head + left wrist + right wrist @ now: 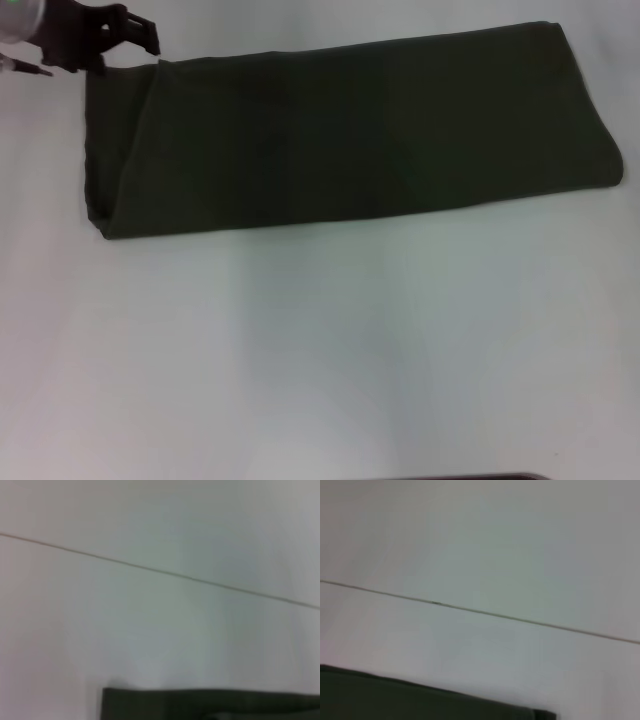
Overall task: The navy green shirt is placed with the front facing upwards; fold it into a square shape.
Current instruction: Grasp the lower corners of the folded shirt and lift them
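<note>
At upper left of the head view, left gripper (125, 40) sits just off the shirt's (360, 135) far left corner; jaws partly open. Shirt lies as a long folded band across the upper table (320, 350). Right gripper unseen.

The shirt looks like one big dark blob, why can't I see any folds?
Head view: the navy green shirt is so dark that its creases barely show, and the left gripper by its far left corner looks soft. Both wrist views: blurry, only a shirt edge and a thin line on the table.
</note>
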Action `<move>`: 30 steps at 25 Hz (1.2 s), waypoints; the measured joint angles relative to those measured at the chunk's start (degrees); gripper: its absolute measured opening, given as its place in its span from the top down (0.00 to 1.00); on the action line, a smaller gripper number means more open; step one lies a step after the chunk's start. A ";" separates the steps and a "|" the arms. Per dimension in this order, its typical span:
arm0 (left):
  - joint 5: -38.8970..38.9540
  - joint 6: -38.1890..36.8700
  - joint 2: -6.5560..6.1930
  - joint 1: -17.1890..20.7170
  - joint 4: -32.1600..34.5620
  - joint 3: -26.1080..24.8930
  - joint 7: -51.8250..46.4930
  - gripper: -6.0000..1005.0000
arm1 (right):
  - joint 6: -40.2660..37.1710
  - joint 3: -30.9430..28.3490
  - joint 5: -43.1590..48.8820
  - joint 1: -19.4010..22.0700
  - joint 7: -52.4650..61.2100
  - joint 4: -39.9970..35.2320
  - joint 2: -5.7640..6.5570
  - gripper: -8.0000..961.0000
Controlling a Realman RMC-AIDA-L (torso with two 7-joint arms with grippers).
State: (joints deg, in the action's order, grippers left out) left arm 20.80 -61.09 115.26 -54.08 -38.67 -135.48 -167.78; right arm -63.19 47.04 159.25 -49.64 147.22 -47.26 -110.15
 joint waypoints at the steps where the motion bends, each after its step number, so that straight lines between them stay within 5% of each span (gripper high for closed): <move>1: 0.43 -0.41 -0.03 0.49 -1.14 -0.84 0.27 0.43 | -1.12 -0.52 -0.58 -0.03 0.00 -0.14 0.36 0.31; 6: 10.60 -5.28 -1.48 3.81 -4.65 -3.79 5.97 0.22 | -8.28 -5.63 -6.48 0.75 -0.61 -0.28 2.99 0.21; 10: 17.78 -8.35 -2.56 7.23 -6.59 -4.50 8.62 0.18 | -13.40 -7.78 -13.98 3.36 -2.26 -1.16 4.84 0.15; 13: 20.62 -9.55 -2.49 9.53 -8.48 -4.60 10.18 0.18 | -15.74 -7.85 -17.74 5.62 -3.74 -2.78 4.98 0.11; 30: 32.13 -19.29 0.07 17.54 -13.13 -5.09 22.67 0.19 | -31.95 -16.28 -46.23 27.33 -37.26 -5.77 -2.22 0.11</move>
State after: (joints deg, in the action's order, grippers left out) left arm 52.92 -80.38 115.34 -36.54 -51.81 -140.57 -145.11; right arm -95.14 30.76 113.02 -22.31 109.96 -53.03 -112.37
